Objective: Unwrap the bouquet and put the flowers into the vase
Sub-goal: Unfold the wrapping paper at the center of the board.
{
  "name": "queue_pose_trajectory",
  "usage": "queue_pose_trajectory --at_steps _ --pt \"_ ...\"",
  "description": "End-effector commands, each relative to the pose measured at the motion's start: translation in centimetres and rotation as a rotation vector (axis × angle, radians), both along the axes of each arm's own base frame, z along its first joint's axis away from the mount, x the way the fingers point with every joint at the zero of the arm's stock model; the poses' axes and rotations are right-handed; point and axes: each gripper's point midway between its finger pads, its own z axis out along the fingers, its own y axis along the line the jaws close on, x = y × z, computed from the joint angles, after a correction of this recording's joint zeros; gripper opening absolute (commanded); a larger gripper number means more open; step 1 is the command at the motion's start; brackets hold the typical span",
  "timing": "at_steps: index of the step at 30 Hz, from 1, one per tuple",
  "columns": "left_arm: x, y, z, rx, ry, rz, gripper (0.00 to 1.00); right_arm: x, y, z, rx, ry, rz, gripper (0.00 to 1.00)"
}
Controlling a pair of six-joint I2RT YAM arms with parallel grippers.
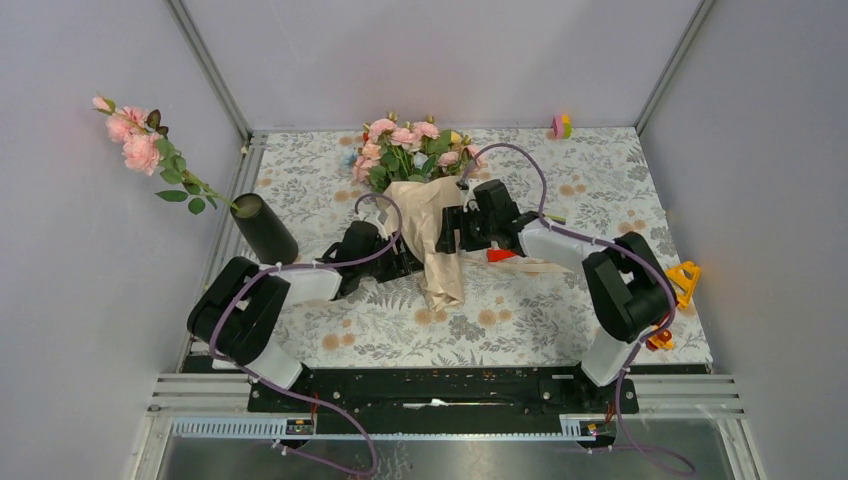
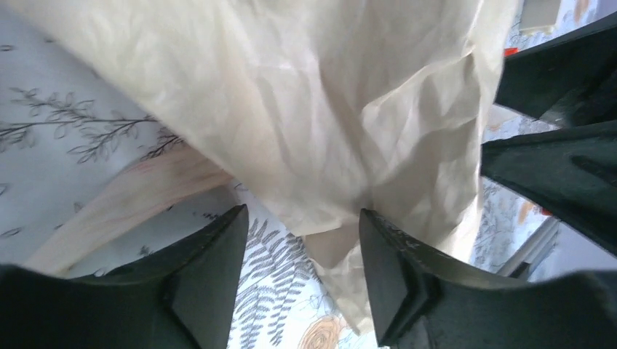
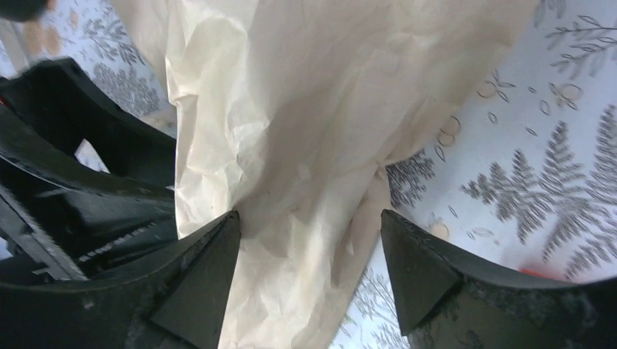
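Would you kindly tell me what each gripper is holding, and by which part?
Nothing looks clamped: left gripper and right gripper both stand open, straddling the crinkled paper cone of the bouquet.

Bright, even light, soft shadows; close up, the left pincer [image 2: 302,214] and right pincer [image 3: 309,216] look dark, blurred.

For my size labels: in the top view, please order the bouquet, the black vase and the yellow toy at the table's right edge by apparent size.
Largest: the bouquet.
Then: the vase.
Smallest: the yellow toy, clearly smaller than both.
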Motion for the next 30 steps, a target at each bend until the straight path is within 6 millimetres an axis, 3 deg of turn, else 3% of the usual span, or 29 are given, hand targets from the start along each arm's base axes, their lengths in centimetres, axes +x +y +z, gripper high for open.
queue_pose_trajectory --at_steps 1,8,15,18,26,30 --pt "1.2 1.4 3.1 0.075 -0.101 0.040 0.65 0.1 -2.0 4.4 -0.075 -0.137 0.029 0.81" --pt "0.0 5.2 6.0 0.161 -0.134 0.126 0.84 -2.2 -4.0 8.4 -0.144 -0.263 0.085 0.98" --pt "-1.8 8.5 10.4 0.171 -0.174 0.159 0.95 -6.0 -1.7 11.4 -0.211 -0.439 0.207 1.00" --pt "-2.2 9.9 12.6 0.192 -0.188 0.139 0.97 -7.4 0.2 11.4 -0.205 -0.478 0.257 1.00" --pt "-2.6 13.1 17.1 0.170 -0.213 0.098 0.99 -8.4 4.7 10.2 -0.379 -0.634 0.322 1.00" --pt "-2.1 14.8 17.3 0.219 -0.225 0.129 0.99 -8.2 6.5 9.5 -0.512 -0.670 0.357 1.00"
